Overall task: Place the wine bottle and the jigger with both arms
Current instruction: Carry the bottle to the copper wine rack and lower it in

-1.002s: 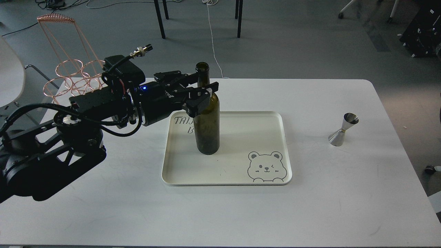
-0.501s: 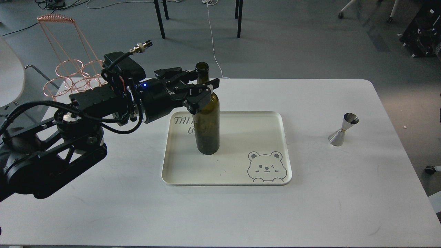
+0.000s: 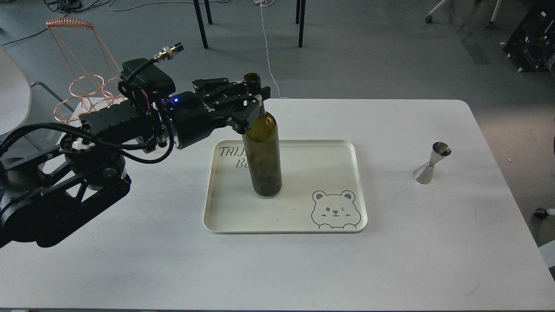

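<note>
1. One wine bottle (image 3: 262,151), held by the neck in my left gripper, over the tray's left half.
2. One jigger (image 3: 432,163), on the table far out to the right.
3. One cream tray (image 3: 303,219) at the table's middle, with one bear drawing (image 3: 334,209) at its near right corner.
4. One white table (image 3: 277,268).
5. One black arm (image 3: 99,147) in view, entering from the left.
6. One copper wire rack (image 3: 89,82), at the far left.

My left arm (image 3: 86,160): matte black jointed links, looped black cables, a silver connector plug (image 3: 167,51), one blue indicator light (image 3: 175,100).
</note>
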